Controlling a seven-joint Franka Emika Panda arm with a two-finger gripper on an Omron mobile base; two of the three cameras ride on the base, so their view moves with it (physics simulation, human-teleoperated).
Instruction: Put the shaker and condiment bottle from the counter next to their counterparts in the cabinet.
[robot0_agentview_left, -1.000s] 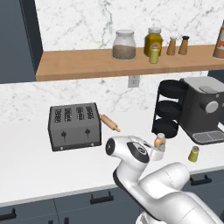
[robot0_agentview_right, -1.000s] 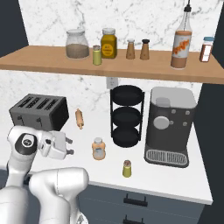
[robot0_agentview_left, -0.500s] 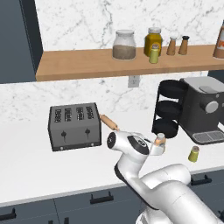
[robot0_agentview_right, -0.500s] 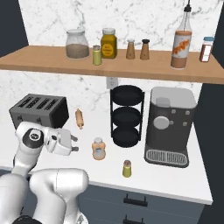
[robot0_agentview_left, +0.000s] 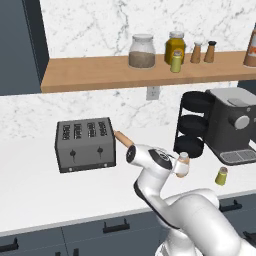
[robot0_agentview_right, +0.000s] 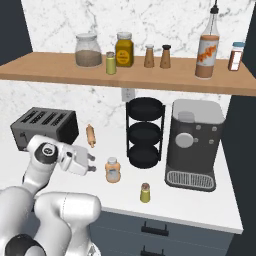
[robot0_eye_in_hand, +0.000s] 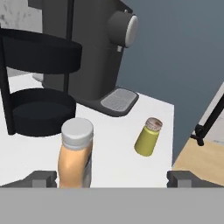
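1. Nothing shelved yet — the small peach-tan plastic condiment bottle with the pale grey cap (robot0_agentview_right: 112, 169) and the little yellow-green shaker with the silvery top (robot0_agentview_right: 145, 192) both stand on the white surface (robot0_agentview_left: 35, 195), in front of the black tiered rack (robot0_agentview_right: 144, 134).
2. The wooden cabinet shelf (robot0_agentview_right: 45, 72) already carries their counterparts: a matching green shaker (robot0_agentview_right: 110, 63) and a reddish-brown bottle (robot0_agentview_right: 209, 48).
3. Both items stand upright, long axes vertical, caps up.
4. The pincer (robot0_agentview_right: 91, 164) — released, jaws spread wide, grasping nothing — sits just beside the bottle.
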